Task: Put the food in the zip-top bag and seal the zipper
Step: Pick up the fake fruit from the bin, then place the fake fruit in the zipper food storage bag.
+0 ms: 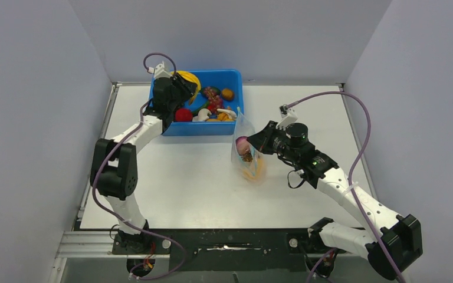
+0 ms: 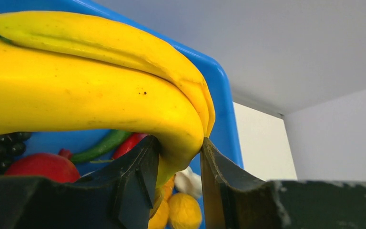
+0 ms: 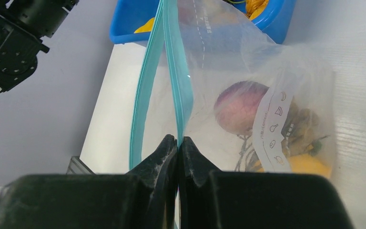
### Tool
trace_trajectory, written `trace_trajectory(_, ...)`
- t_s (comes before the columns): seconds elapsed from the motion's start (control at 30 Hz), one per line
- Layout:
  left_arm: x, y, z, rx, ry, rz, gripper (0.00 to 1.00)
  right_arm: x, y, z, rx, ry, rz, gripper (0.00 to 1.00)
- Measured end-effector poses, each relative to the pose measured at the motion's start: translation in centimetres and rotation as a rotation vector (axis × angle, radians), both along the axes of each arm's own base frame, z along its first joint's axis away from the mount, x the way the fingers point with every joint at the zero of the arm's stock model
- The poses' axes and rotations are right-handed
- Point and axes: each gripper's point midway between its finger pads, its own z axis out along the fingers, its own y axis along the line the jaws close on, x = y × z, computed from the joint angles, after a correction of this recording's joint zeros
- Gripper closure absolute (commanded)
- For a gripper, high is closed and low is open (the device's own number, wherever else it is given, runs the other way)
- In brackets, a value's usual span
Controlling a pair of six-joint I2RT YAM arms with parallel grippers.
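Observation:
My left gripper [image 2: 180, 149] is shut on the end of the yellow banana bunch [image 2: 76, 95] above the blue tub [image 1: 197, 127]; it shows in the top view [image 1: 184, 82] at the tub's left. My right gripper [image 3: 177, 139] is shut on one side of the teal zipper [image 3: 178, 90] of the clear zip-top bag [image 3: 248, 95], whose mouth stands open toward the tub. The bag [image 1: 248, 154] holds a reddish-purple piece [image 3: 240, 107], an orange piece [image 3: 310, 164] and dark stems. My right gripper [image 1: 258, 139] is at the bag's right side.
The tub holds more food: a red fruit [image 1: 183, 114], grapes [image 1: 211, 94], an orange piece [image 1: 227, 94], a white mushroom [image 1: 203, 114], a green and a red chilli [image 2: 109, 144]. Grey walls enclose the white table [image 1: 183, 188] on three sides.

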Motion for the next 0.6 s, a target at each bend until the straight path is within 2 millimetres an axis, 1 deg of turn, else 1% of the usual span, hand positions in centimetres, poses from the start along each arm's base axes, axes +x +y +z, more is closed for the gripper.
trace_trajectory(0.13, -2.9, -0.7, 1.9, -0.014, 0.004, -0.078, 0.95, -0.2, 0.5, 0.1, 0.026, 0.015, 0.017, 1.00)
trace_trajectory(0.27, -6.7, -1.1, 3.2, -0.024, 0.019, -0.153, 0.95, -0.5, 1.3, 0.7, 0.075, 0.022, 0.055, 1.00)
trace_trajectory(0.4, -11.8, -1.5, 4.8, -0.046, 0.010, -0.236, 0.95, -0.6, 2.6, 1.5, 0.144, 0.034, 0.100, 1.00)
trace_trajectory(0.6, -19.5, -3.3, 8.1, -0.107, -0.044, -0.382, 0.95, -0.6, 3.8, 1.0, 0.171, 0.062, 0.131, 1.00)
